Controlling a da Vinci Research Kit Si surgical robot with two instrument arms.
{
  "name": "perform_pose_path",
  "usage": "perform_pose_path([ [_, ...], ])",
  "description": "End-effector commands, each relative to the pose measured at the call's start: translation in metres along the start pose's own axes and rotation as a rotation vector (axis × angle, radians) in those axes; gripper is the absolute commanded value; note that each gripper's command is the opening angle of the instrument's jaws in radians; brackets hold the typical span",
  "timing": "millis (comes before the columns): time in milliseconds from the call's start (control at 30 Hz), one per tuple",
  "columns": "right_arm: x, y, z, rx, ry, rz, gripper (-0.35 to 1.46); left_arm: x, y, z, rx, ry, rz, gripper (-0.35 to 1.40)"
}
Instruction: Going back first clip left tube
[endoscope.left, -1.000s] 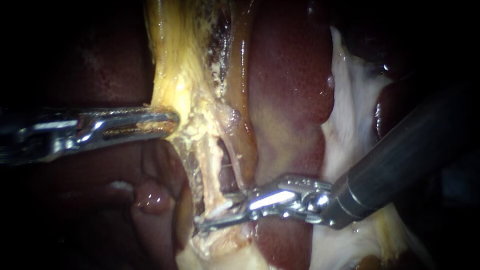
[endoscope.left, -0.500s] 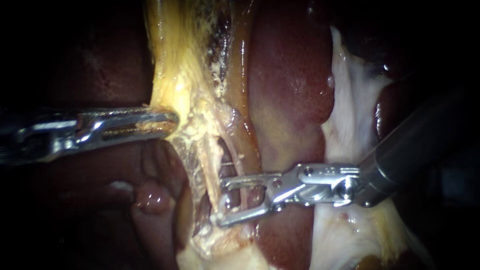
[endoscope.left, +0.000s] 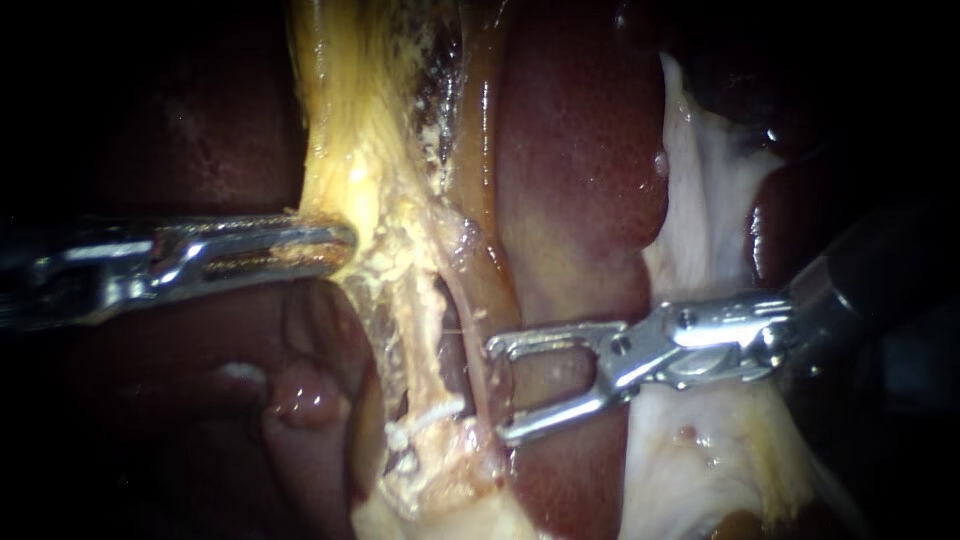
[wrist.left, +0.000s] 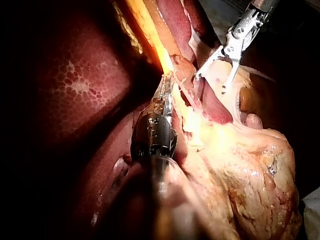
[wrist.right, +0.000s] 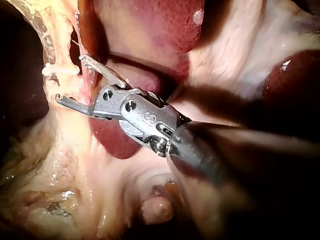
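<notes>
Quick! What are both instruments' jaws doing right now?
Left instrument: jaws shut on the yellow tissue.
Right instrument: jaws open, holding nothing.

Glare on the right instrument; edges dark.

Liver glossy — right instrument polished metal.

The left instrument comes in level from the left. Its pincer is drawn together, both jaws clamped on the edge of the yellow tissue. The right instrument slants in from the right, its wrist bent so the pincer points leftward. Its two jaws are spread wide with a clear gap, gripping nothing.
</notes>
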Motion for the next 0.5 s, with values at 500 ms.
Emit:
perform_pose_path([
  [500,0.0065,-0.0009,-0.0049,-0.010,0.108,-0.102,0.60,0.0004,0.0000,0.0005,-0.003,-0.002,0.001,-0.35],
])
